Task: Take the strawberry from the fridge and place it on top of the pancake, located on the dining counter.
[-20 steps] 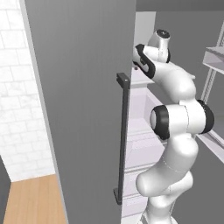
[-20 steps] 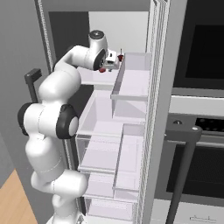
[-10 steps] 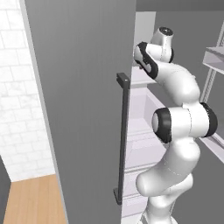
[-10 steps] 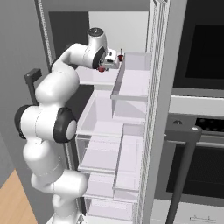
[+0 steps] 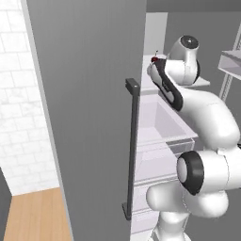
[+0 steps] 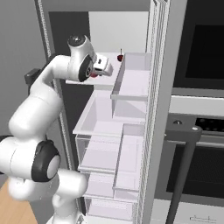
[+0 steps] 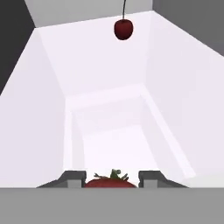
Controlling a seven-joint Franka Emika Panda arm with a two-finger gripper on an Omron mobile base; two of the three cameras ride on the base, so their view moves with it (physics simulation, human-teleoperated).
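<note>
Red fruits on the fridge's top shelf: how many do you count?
2. A strawberry sits between the gripper fingertips; a cherry with a stem lies farther back on the shelf. Others may be hidden behind the arm.

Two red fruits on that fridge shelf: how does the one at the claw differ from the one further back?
The strawberry sits between the claw fingertips and has a green leafy top; the cherry lies apart at the back of the shelf with a thin dark stem. The strawberry is brighter red, the cherry darker. Both are small red fruits.
</note>
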